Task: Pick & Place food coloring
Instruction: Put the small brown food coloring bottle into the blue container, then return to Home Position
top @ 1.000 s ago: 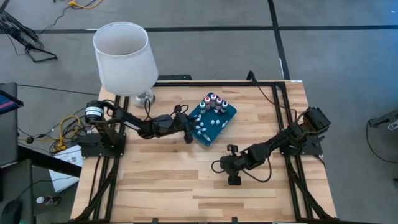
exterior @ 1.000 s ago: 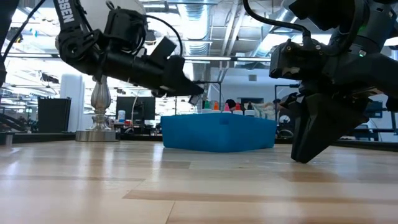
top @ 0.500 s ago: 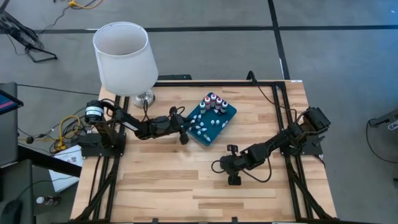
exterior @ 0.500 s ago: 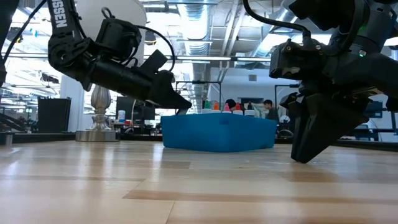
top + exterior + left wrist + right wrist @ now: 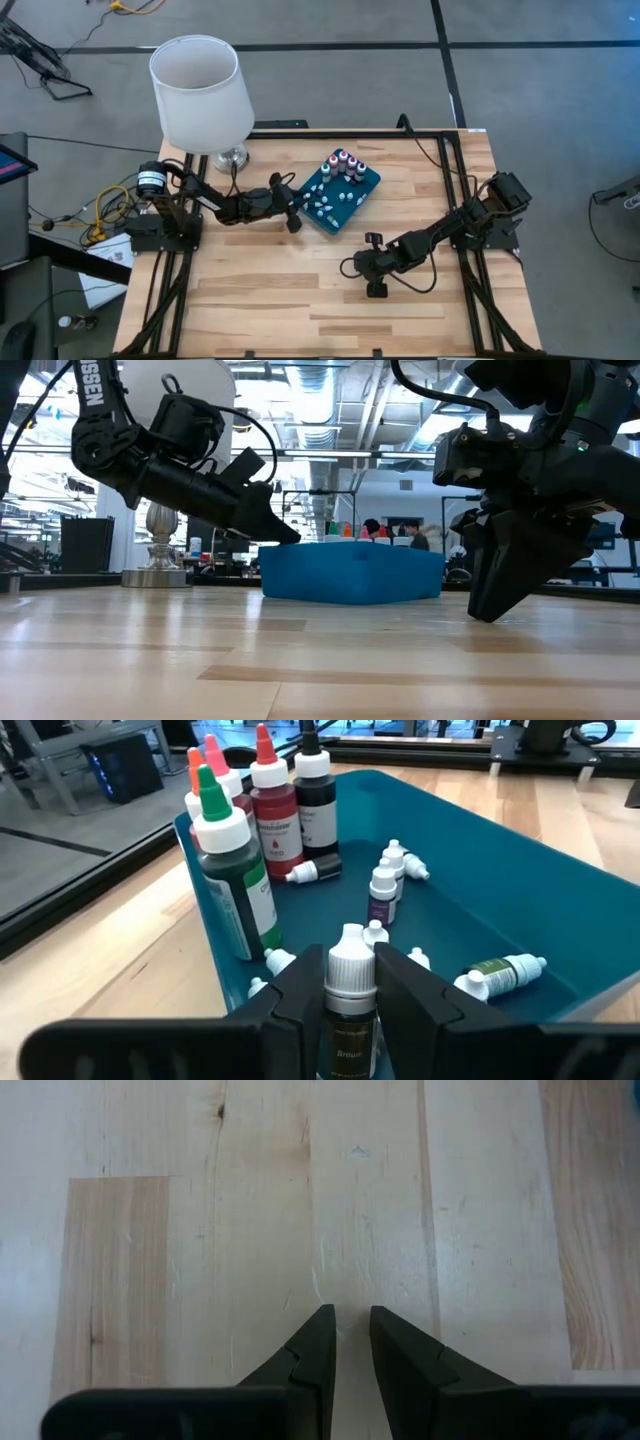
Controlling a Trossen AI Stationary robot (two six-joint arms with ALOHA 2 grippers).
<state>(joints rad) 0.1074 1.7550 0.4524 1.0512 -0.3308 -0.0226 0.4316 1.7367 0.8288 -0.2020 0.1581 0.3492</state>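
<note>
The food coloring is a set of little bottles in a teal tray (image 5: 368, 188) at the table's far middle. Taller ones with red, green and white tops (image 5: 270, 810) stand in its far end, and tiny white-capped ones (image 5: 385, 890) lie loose on its floor. My left gripper (image 5: 293, 218) hovers at the tray's left rim (image 5: 205, 920), shut on one small dark bottle with a white cap (image 5: 351, 970). My right gripper (image 5: 376, 290) rests with its tips down on bare wood near the table's middle, shut and with nothing in it (image 5: 350, 1330). My left gripper pinches the small bottle by its white cap, between its two fingers. The fingers come almost level from the table's left, tipped slightly down. The bottle is upright between their tips with its cap up, down at the tray's left rim.
A lamp with a white shade (image 5: 200, 90) and a metal foot (image 5: 160, 565) stands at the far left corner behind my left arm. Bare wooden tabletop (image 5: 280, 300) stretches across the near half. Black frame rails (image 5: 455, 180) run along the table's sides.
My left gripper, still shut on the small bottle, has sunk and drawn back toward the table's left edge, from over the tray to its left rim, tipping a little further down. My right arm has kept still.
</note>
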